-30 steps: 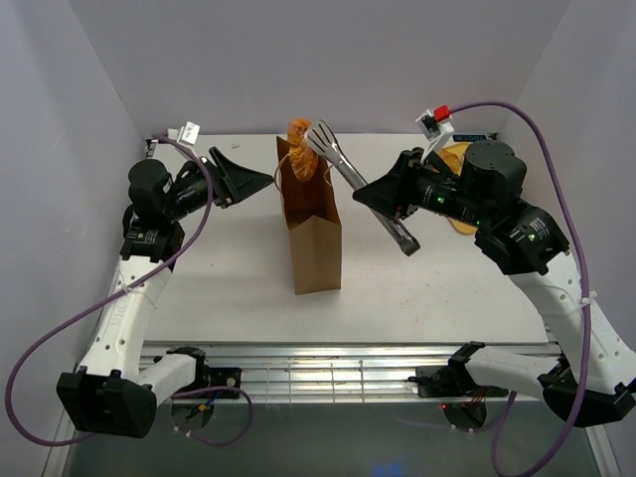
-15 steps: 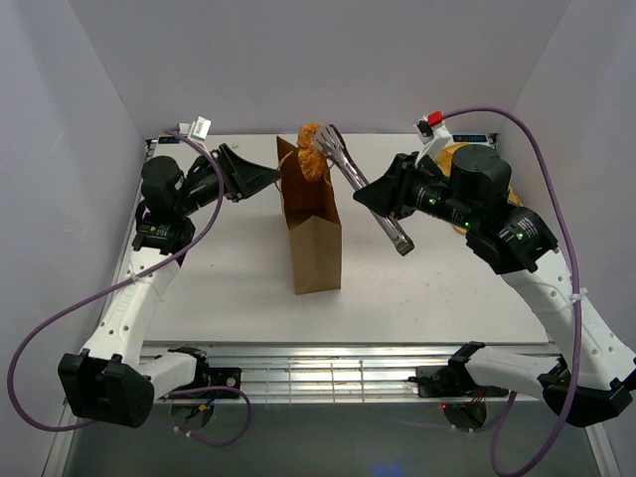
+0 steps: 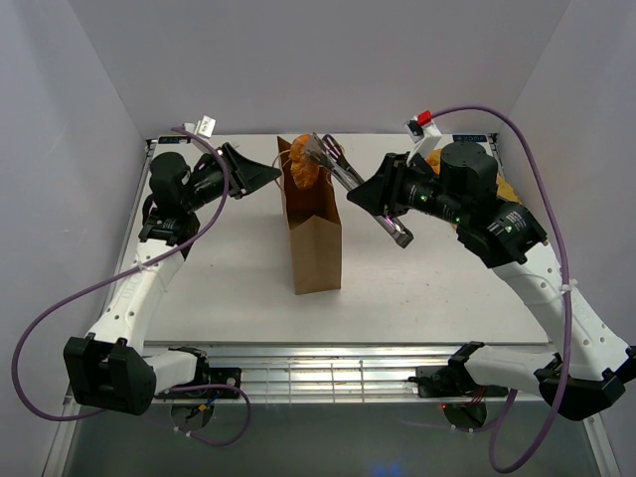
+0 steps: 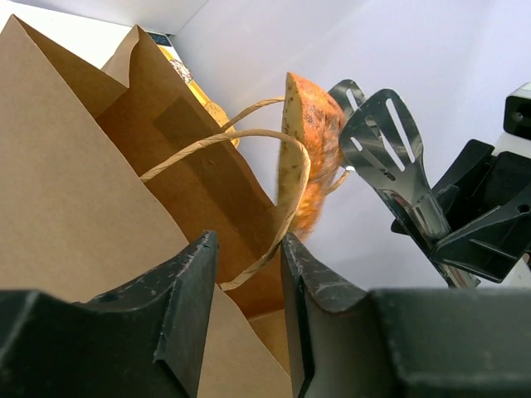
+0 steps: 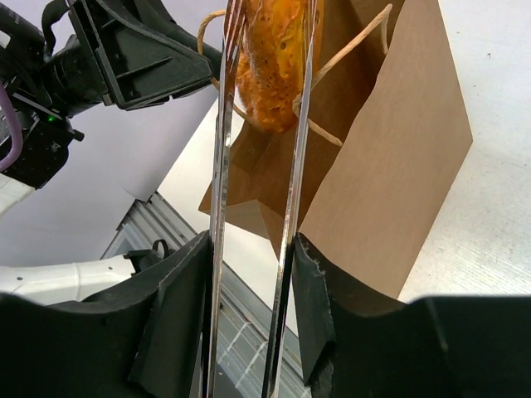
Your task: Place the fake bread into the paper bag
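Over bag (image 3: 318,248) mouth, holds bread (image 4: 311,149) in tongs (image 3: 343,171) — has lowered it from above the far rim, so nearly ready to drop. Keeps long axis near upright, lower end pointing into the opening. Clamps tongs with right gripper (image 5: 250,245); has narrowed left gripper (image 4: 247,249) around handle (image 4: 216,145) — cannot tell whether gripping

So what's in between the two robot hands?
The open top of the paper bag, with fake bread in metal tongs over it, seen from the top view.
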Motion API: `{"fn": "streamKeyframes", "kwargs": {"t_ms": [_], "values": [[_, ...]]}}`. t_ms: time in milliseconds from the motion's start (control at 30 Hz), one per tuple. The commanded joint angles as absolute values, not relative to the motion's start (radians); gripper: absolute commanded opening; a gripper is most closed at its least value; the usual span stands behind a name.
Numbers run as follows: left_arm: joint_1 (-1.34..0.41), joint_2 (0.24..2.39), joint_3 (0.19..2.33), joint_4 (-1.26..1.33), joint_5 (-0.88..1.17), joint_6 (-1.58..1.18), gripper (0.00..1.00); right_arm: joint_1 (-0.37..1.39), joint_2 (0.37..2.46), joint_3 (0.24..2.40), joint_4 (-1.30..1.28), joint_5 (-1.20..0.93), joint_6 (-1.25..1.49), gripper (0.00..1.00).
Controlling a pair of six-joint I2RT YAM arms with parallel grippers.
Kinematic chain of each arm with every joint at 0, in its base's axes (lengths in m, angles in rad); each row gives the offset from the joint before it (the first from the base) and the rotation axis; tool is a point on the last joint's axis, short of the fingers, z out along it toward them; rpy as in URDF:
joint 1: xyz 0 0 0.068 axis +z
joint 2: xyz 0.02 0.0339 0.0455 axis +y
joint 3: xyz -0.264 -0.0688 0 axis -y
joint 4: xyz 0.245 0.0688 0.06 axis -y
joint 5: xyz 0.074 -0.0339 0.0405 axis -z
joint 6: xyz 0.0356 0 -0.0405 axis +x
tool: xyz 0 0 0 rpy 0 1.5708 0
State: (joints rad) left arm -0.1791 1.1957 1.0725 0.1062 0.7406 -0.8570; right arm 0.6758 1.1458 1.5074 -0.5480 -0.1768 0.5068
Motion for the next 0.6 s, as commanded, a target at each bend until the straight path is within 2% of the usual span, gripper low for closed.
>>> {"fn": "streamKeyframes", "kwargs": {"t_ms": [0, 67, 200, 400, 567], "values": [[-0.186, 1.192, 1.08, 0.124, 0.735, -0.844, 0.42, 0.681, 1.144, 1.523, -0.502, -0.156, 0.502, 0.48], [-0.184, 1.196, 1.08, 0.123, 0.735, -0.842, 0.33, 0.681, 1.144, 1.522, -0.502, -0.153, 0.499, 0.49], [-0.186, 1.197, 1.075, 0.121, 0.735, -0.841, 0.24, 0.681, 1.14, 1.523, -0.502, -0.141, 0.499, 0.49], [-0.186, 1.186, 1.055, 0.12, 0.73, -0.839, 0.14, 0.681, 1.138, 1.551, -0.521, -0.106, 0.489, 0.48], [-0.184, 1.169, 1.043, 0.103, 0.715, -0.83, 0.06, 0.67, 1.121, 1.65, -0.581, 0.069, 0.453, 0.48]]}}
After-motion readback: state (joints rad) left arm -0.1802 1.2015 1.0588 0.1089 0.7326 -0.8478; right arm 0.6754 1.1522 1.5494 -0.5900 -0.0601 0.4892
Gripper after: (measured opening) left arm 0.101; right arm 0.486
